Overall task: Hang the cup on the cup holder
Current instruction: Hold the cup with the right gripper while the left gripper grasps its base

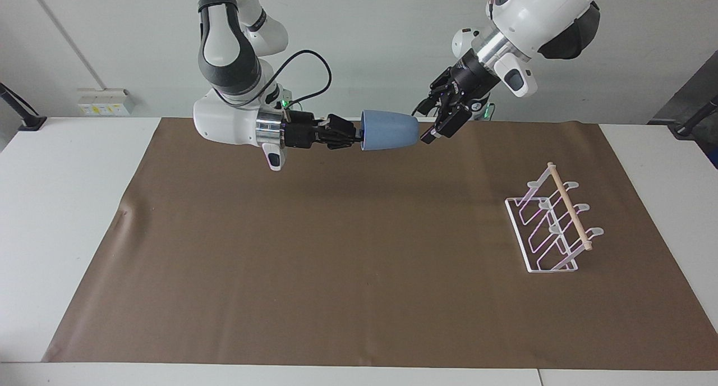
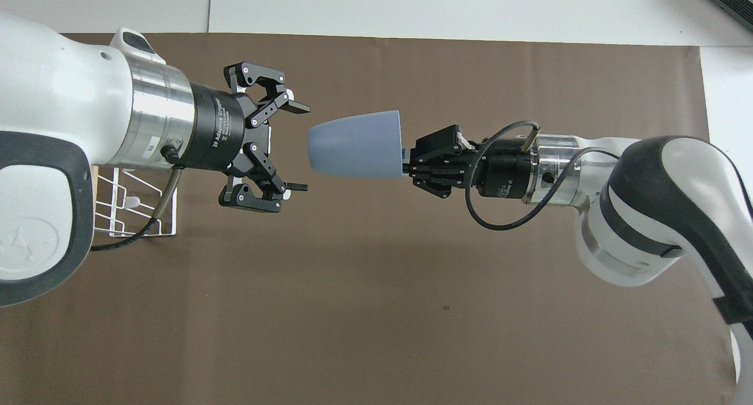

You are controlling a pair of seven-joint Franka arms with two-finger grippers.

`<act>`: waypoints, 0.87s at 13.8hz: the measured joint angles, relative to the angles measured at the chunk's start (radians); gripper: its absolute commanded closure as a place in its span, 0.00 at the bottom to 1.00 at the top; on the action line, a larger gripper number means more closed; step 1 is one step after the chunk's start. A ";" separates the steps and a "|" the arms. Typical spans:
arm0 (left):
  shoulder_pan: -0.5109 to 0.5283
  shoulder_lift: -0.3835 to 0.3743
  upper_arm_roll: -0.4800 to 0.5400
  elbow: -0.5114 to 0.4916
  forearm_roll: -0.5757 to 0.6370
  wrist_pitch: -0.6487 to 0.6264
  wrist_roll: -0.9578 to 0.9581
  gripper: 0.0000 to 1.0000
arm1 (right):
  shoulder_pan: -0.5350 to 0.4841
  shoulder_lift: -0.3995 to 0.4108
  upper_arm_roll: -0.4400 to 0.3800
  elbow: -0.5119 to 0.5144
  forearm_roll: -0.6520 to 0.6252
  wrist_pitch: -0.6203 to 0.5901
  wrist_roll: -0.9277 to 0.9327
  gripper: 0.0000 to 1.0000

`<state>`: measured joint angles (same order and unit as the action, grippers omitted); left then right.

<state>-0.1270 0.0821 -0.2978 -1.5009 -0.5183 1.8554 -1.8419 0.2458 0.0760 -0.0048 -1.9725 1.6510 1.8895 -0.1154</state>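
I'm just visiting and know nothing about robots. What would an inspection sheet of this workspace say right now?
Surface: brown mat on a white table.
Job's things: cup held sideways in the air; cup holder stands on the mat toward the left arm's end.
Clutter: nothing seen.
Grippers: right gripper shut on the cup's rim; left gripper open, at the cup's base.
Cables: black loop at the right wrist.
Surroundings: plain wall; wall socket.

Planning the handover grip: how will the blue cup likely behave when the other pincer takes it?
The cup probably is light and stiff: the right pincer holds it level by the rim alone. Its smooth tapered wall may let the open left pincer slide toward the narrow base. Set on its side, it would likely roll.
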 measured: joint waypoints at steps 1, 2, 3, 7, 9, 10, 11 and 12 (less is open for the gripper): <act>0.000 0.014 -0.001 0.012 -0.006 0.003 -0.051 0.00 | 0.000 0.000 0.000 0.000 0.000 0.000 0.000 1.00; 0.000 0.023 -0.001 0.021 -0.018 0.003 -0.089 0.00 | 0.000 0.000 0.000 0.000 0.000 0.000 0.000 1.00; 0.000 0.030 -0.002 0.027 -0.034 0.004 -0.121 0.00 | 0.000 0.000 0.000 0.000 0.000 0.000 0.000 1.00; -0.007 0.035 -0.007 0.029 -0.065 0.021 -0.231 0.00 | 0.000 0.000 0.000 0.000 0.000 0.003 0.000 1.00; -0.027 0.035 -0.007 0.027 -0.065 0.024 -0.281 0.00 | 0.000 0.000 0.000 0.000 0.000 0.003 0.000 1.00; -0.033 0.035 -0.008 0.025 -0.065 0.028 -0.306 0.00 | 0.000 0.000 0.000 0.000 0.000 0.003 0.000 1.00; -0.037 0.035 -0.008 0.022 -0.065 0.034 -0.326 0.00 | 0.000 0.000 0.000 0.000 0.000 0.003 0.000 1.00; -0.040 0.035 -0.008 0.016 -0.065 0.039 -0.336 0.00 | 0.000 0.000 0.000 0.000 0.000 0.003 0.000 1.00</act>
<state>-0.1668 0.1174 -0.3055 -1.4852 -0.5830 1.8942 -2.1782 0.2458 0.0760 -0.0048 -1.9726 1.6511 1.8925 -0.1154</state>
